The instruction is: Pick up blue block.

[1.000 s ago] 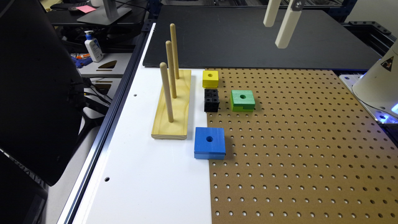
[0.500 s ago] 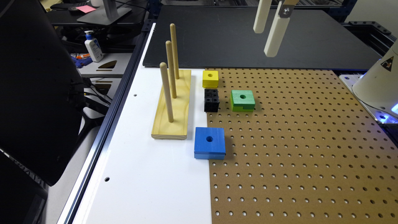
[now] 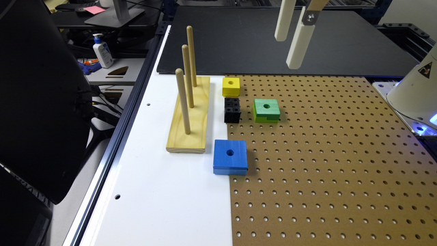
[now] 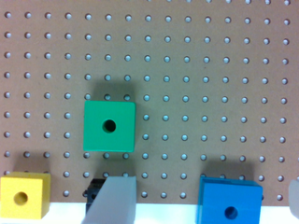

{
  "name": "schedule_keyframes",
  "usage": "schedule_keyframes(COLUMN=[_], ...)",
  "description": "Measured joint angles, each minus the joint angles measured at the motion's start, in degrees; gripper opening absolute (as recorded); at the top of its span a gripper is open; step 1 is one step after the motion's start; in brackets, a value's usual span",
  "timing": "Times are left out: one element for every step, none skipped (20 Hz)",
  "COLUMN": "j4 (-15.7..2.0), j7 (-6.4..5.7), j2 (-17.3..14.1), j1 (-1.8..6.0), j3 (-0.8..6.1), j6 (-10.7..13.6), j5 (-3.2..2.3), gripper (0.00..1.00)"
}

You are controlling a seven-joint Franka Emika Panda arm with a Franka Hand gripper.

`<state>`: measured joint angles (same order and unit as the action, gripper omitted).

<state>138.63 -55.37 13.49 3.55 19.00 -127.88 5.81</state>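
While the gripper (image 3: 290, 49) hangs high above the pegboard (image 3: 341, 164), its two pale fingers (image 3: 300, 46) stand apart with nothing between them, which suits an approach rather than a grasp. Taking the wooden peg stand (image 3: 189, 116) as the landmark, the blue block (image 3: 230, 157) lies flat just off the stand's near end, straddling the seam between the white board (image 3: 164, 191) and the pegboard, its centre hole facing up and all its sides free. My judgement is that the arm must travel well down before closing. Along the stand's side sit a yellow block (image 3: 231, 86), then a small black block (image 3: 232, 110), with a green block (image 3: 266, 110) a little further out. None touches the blue block, though the upright pegs of the stand rise close enough to matter during descent
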Motion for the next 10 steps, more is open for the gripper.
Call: schedule_keyframes(j4=[-0.38, -0.77, -1.14, -1.48, -1.74, -1.98, -2.21, -2.47, -2.72, -3.01], j7=[-0.57, -1.05, -1.41, -1.67, -1.79, -1.82, -1.84, -1.86, -1.87, -1.90], j2=[-0.34, -0.71, -1.07, -1.43, -1.72, -1.99, -2.24, -2.47, -2.72, -2.97], j1=[0.00, 0.00, 0.02, 0.03, 0.03, 0.03, 0.03, 0.03, 0.03, 0.03], j3=[0.52, 0.99, 1.34, 1.55, 1.64, 1.65, 1.65, 1.66, 1.67, 1.70], j6=[0.00, 0.00, 0.00, 0.00, -0.01, -0.01, -0.01, -0.01, -0.01, -0.01], j5=[0.00, 0.00, 0.00, 0.00, 0.00, 0.00, 0.00, 0.00, 0.00, 0.00], gripper=[1.00, 1.00, 1.00, 1.00, 1.00, 1.00, 1.00, 1.00, 1.00, 1.00])
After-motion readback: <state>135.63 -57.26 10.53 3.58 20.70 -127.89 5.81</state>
